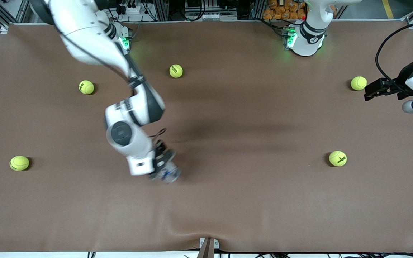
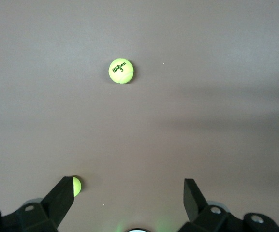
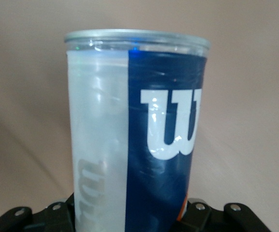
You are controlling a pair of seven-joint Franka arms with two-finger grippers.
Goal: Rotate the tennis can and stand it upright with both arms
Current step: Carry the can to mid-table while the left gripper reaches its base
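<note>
My right gripper is shut on the tennis can, toward the right arm's end of the table's middle. From above the can shows almost end-on; I cannot tell whether it touches the table. In the right wrist view the can fills the frame, with a clear tube, a navy label with a white "W" and a metal rim; the right gripper clamps it low down. My left gripper is open and empty and waits at the left arm's end of the table. In its wrist view the left gripper has bare table between the fingers.
Several yellow-green tennis balls lie scattered on the brown table: one right beside the left gripper, one nearer the front camera, others. The left wrist view shows two balls.
</note>
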